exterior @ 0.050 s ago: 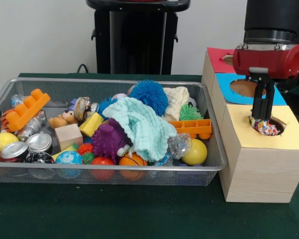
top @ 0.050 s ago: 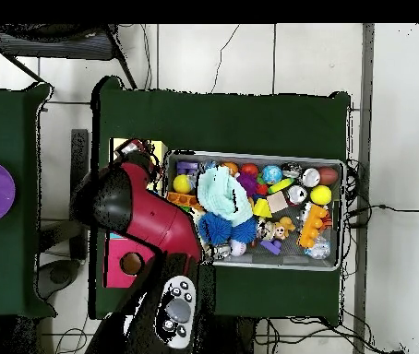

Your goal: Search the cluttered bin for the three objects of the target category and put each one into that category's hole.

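Gripper (exterior @ 0.050 s ago: pixel 262 119), at the right of the front view, is lowered into the round hole of the yellow-topped box (exterior @ 0.050 s ago: pixel 259 159). Its black fingers (exterior @ 0.050 s ago: pixel 259 107) are closed on a multicoloured crumpled ball (exterior @ 0.050 s ago: pixel 265 128), which sits at the hole's rim, partly inside. Behind it, toward the upper left, stand the blue-topped box (exterior @ 0.050 s ago: pixel 229 92) and the red-topped box (exterior @ 0.050 s ago: pixel 217 57), each with a hole. The wire bin (exterior @ 0.050 s ago: pixel 20 84) occupies the centre-left of the frame, full of clutter: a mint cloth (exterior @ 0.050 s ago: pixel 142 124), a blue spiky ball (exterior @ 0.050 s ago: pixel 148 95), an orange brick (exterior @ 0.050 s ago: pixel 26 109), cans (exterior @ 0.050 s ago: pixel 39 143)
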Available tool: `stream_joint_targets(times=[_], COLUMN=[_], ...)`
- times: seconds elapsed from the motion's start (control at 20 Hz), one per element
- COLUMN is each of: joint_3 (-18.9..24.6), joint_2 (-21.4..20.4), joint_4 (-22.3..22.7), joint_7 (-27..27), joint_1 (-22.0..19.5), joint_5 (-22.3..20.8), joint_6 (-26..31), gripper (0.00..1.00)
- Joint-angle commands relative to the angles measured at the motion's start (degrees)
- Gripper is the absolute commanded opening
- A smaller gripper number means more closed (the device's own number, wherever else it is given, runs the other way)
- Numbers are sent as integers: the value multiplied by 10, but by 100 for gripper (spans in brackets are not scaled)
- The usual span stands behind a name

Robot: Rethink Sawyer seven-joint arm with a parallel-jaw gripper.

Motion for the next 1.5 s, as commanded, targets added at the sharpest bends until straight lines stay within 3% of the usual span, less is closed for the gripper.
stream_joint_targets(times=[0.05,0.4,0.65,1.2,1.5], joint_3=[93,126,127,64,55], joint_2=[38,34,23,1,-1], joint_4=[0,32,53,55,53], joint_7=[127,130,132,119,120], joint_1=[-28,-42,-36,-7,-2], joint_5=[-4,-16,-9,14,17], joint_6=[-34,-40,-30,23,24], gripper=[0,0,0,0,0])
